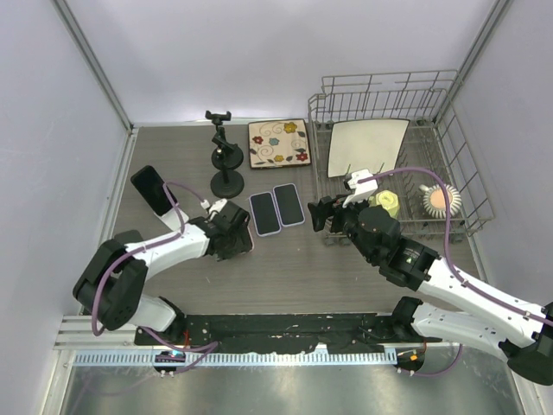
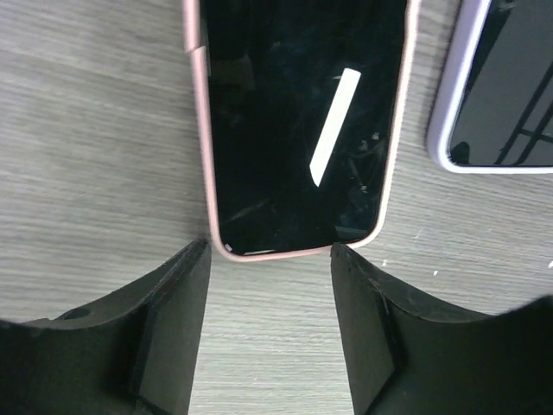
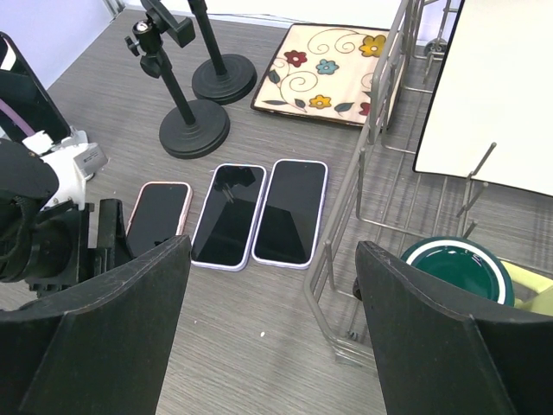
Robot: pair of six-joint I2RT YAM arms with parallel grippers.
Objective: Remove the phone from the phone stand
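The pink-cased phone (image 2: 298, 130) has a glossy black glass face, smudged and finely scratched; its case rim looks like smooth plastic. The table (image 2: 86, 130) under it is matt grey wood-grain. My left fingers (image 2: 164, 337), at its near end, are matt black plastic. Beside it, the lilac-cased phone (image 2: 510, 86) shines just as glossy. Beyond it, the phone stand (image 3: 194, 130) is matt black.

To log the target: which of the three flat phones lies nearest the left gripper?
The pink-cased phone, at the left gripper's fingertips; the middle phone and the right phone have lilac cases.
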